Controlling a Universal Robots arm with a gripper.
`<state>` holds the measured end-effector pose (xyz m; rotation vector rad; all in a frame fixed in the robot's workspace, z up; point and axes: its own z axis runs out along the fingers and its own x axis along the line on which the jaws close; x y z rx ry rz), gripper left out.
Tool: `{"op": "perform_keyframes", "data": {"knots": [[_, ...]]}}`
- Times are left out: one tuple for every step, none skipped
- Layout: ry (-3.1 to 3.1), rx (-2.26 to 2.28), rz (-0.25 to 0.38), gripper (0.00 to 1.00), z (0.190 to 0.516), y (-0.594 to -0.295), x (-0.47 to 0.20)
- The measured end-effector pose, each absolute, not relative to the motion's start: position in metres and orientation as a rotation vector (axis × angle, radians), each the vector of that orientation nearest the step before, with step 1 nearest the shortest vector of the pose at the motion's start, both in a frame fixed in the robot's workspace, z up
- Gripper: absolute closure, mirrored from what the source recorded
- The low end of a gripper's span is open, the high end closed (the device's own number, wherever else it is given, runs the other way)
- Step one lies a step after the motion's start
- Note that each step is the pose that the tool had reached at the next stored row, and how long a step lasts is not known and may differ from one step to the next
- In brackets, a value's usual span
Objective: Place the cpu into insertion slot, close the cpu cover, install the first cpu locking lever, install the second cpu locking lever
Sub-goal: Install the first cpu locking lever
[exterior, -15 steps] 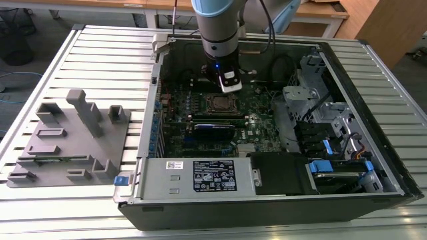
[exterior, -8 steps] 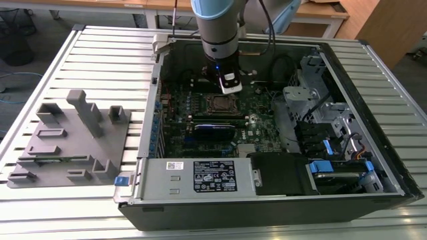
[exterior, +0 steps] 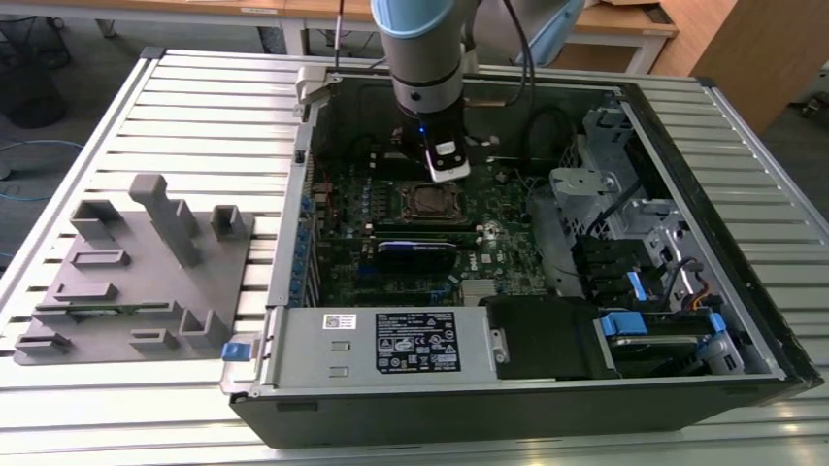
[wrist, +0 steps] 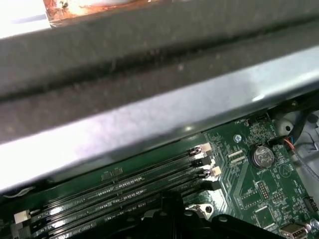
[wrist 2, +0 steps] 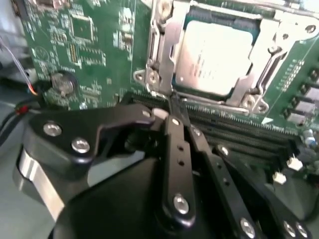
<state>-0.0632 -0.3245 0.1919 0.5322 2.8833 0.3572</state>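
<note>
**Chip seated under its frame, pincer drawn together at the socket's edge**

A slatted metal table (exterior: 194,107) carries the work. Beyond its far edge stand wooden desks (exterior: 622,24) on a grey floor. Toward the table's edge on the exterior view's left lies a grey fixture tray (exterior: 169,282) with upright blocks and shallow pockets.

The open computer case (exterior: 518,413) takes up the rest of the table. Inside it are a green motherboard (exterior: 337,228), a silver power supply (exterior: 376,340) along the near wall, and drive bays with blue tabs (exterior: 628,325) in the near corner on the exterior view's right.

The insertion slot (wrist 2: 144,77) sits mid-board. The cpu (wrist 2: 214,57) lies flat in it, and the cpu cover (wrist 2: 167,45) is down around the chip's bright top.

The gripper (wrist 2: 173,99) hangs from the arm near the case's far wall. Its black fingers are together, with the tips at the socket's edge beside the long memory slots (wrist: 124,189). Nothing is pinched between them. A coin cell (wrist: 262,156) lies near the ends of those slots.
</note>
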Motion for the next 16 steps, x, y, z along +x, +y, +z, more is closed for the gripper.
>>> {"op": "perform_keyframes", "data": {"knots": [[2.884,0.532,0.357,0.9,0.194,-0.324,-0.063],[2.885,0.532,0.357,0.9,0.196,-0.325,-0.063],[2.886,0.533,0.356,0.9,0.198,-0.325,-0.063],[2.889,0.534,0.356,0.9,0.201,-0.325,-0.063],[2.895,0.536,0.354,0.9,0.203,-0.325,-0.063],[2.902,0.538,0.351,0.9,0.205,-0.325,-0.063],[2.91,0.541,0.347,0.9,0.206,-0.325,-0.063],[2.919,0.543,0.339,0.9,0.206,-0.325,-0.063],[2.926,0.545,0.329,0.9,0.207,-0.325,-0.063],[2.933,0.547,0.315,0.9,0.207,-0.325,-0.063],[2.94,0.548,0.298,0.9,0.207,-0.325,-0.063],[2.946,0.548,0.278,0.9,0.208,-0.325,-0.063],[2.951,0.548,0.254,0.9,0.208,-0.326,-0.063],[2.956,0.547,0.226,0.9,0.208,-0.327,-0.063],[2.962,0.546,0.196,0.9,0.208,-0.327,-0.063],[2.967,0.546,0.167,0.9,0.208,-0.328,-0.063]]}}
